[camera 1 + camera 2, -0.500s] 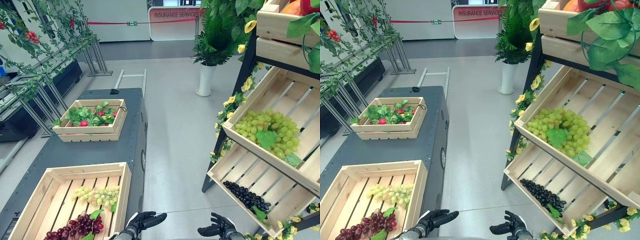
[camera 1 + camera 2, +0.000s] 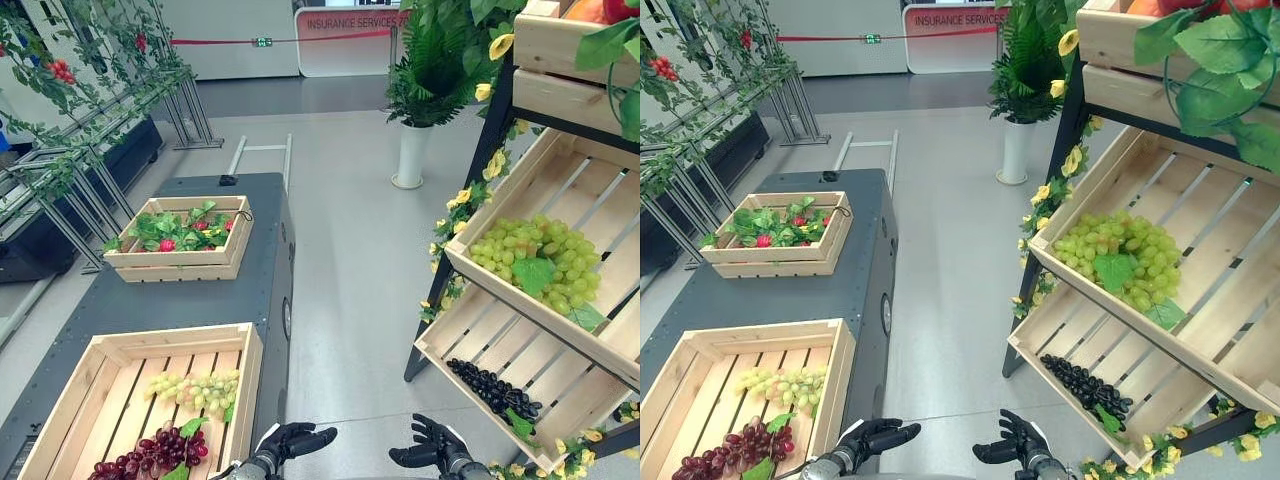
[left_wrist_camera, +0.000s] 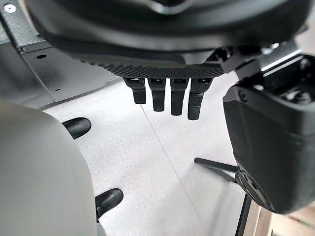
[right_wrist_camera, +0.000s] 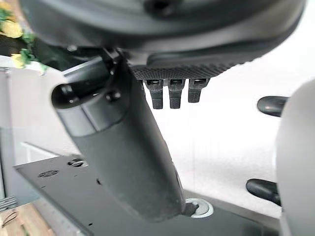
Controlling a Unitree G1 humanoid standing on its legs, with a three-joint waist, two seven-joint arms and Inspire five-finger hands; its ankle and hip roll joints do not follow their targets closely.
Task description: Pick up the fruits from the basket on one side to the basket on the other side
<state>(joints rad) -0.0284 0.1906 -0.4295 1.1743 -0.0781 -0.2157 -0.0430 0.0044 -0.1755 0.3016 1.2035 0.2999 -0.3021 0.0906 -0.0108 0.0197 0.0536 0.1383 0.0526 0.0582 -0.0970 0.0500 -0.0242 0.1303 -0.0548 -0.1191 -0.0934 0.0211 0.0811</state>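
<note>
Left hand (image 2: pixel 290 440): low at the near edge of the head views, over the grey floor (image 2: pixel 350 260), just right of the near crate's corner. Its fingers (image 3: pixel 162 96) are stretched out and relaxed, and they hold nothing.
Right hand (image 2: pixel 432 447): level with the left hand and a little apart from it, below the lowest shelf crate. Its fingers (image 4: pixel 174 93) are loosely spread and hold nothing.
Table (image 2: pixel 200 300): a dark, flat-topped stand on the robot's left that carries two wooden crates.
Near crate (image 2: pixel 170 340): on the near end of the table. It holds a bunch of green grapes (image 2: pixel 195 388) by its right wall and a bunch of dark red grapes (image 2: pixel 150 455) nearer the robot, both lying on the slats.
Far crate (image 2: pixel 180 262): on the far end of the table, well apart from the near one. It is filled with green leaves (image 2: pixel 175 228) and a few small red fruits (image 2: pixel 167 245).
Shelf (image 2: pixel 490 150): a dark frame on the robot's right with tilted wooden crates and yellow flowers along its edge.
Middle shelf crate (image 2: pixel 520 310): holds a large heap of green shelf grapes (image 2: pixel 500 250) with leaves.
Lowest shelf crate (image 2: pixel 480 330): holds a bunch of black grapes (image 2: pixel 490 390) toward its front wall.
Top shelf crate (image 2: pixel 570 45): holds orange and red fruit, partly hidden by leaves.
Plant pot (image 2: pixel 410 158): tall and white, on the floor beyond the shelf, with a leafy plant in it.
</note>
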